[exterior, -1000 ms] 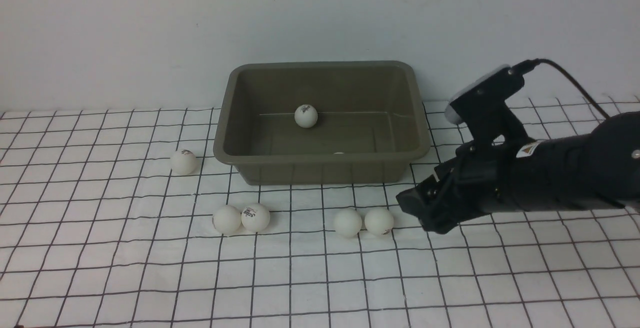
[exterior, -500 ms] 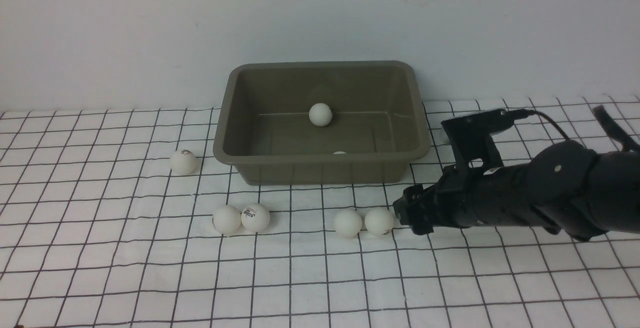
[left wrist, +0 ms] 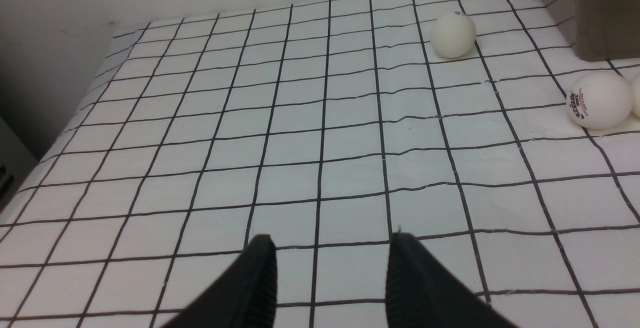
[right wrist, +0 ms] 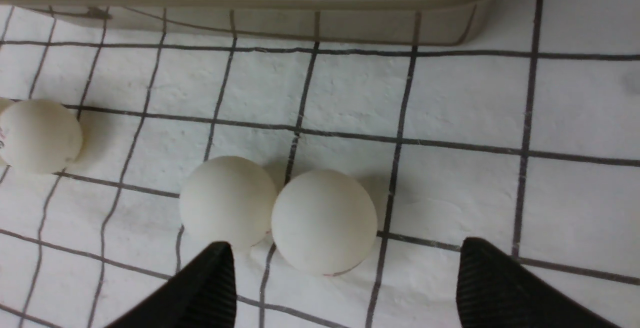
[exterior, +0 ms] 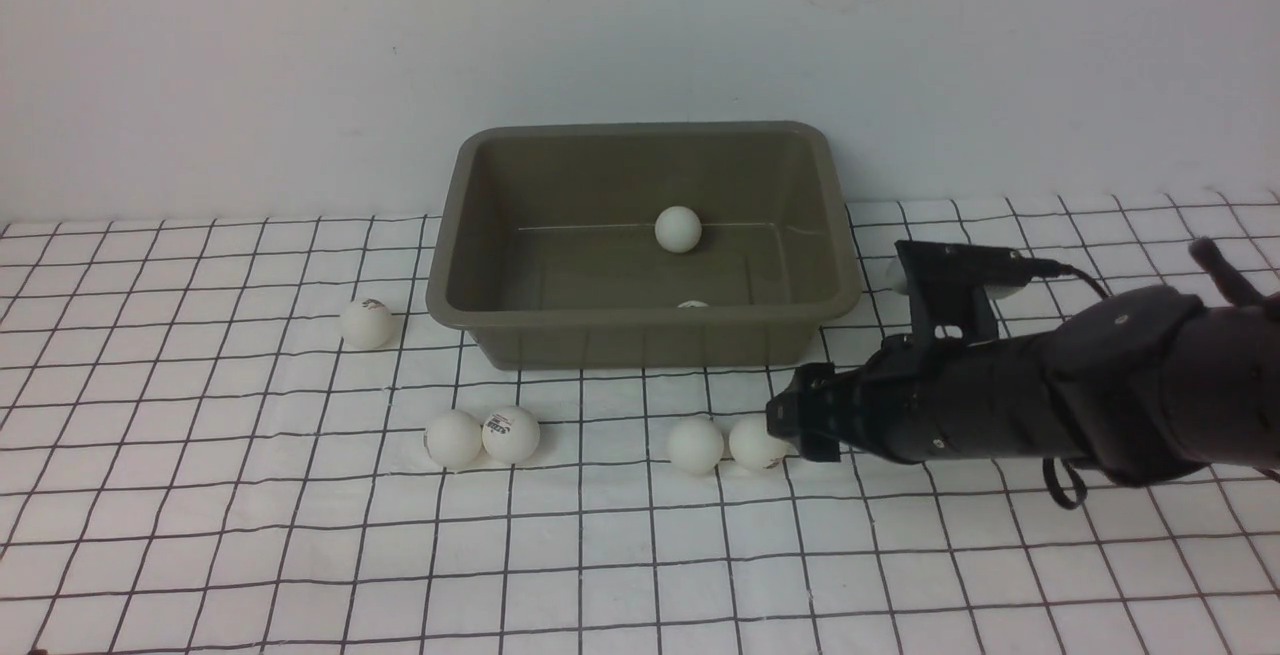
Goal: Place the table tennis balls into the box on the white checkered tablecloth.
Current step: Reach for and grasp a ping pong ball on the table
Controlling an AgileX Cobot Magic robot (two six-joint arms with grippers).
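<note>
Step in hand: right-arm approach for a pick.

Two of the table tennis balls were in the box (exterior: 640, 340): one (exterior: 678, 229) on its floor near the far wall, and one (exterior: 692, 304) just showing over the near rim. Five lay out on the white checkered tablecloth (exterior: 200, 555).

The right gripper (exterior: 792, 425) was low over the cloth in front of the box's right end. Its jaws were spread wide and held nothing. The target ball (right wrist: 324, 221) sat just ahead of the tips. It was within the span of the jaws but off-centre, and not yet enclosed. Its neighbour (right wrist: 227, 202) touched it and lay directly ahead of one jaw tip.

Judgement: the next move called for a small sideways shift away from the neighbour. The jaws could then advance to straddle the target alone and close gently. A light round ball would probably roll off if nudged.

The left gripper (left wrist: 330, 240) hovered over bare cloth, well apart from any ball. Its jaws were parted by a moderate gap and empty.
</note>
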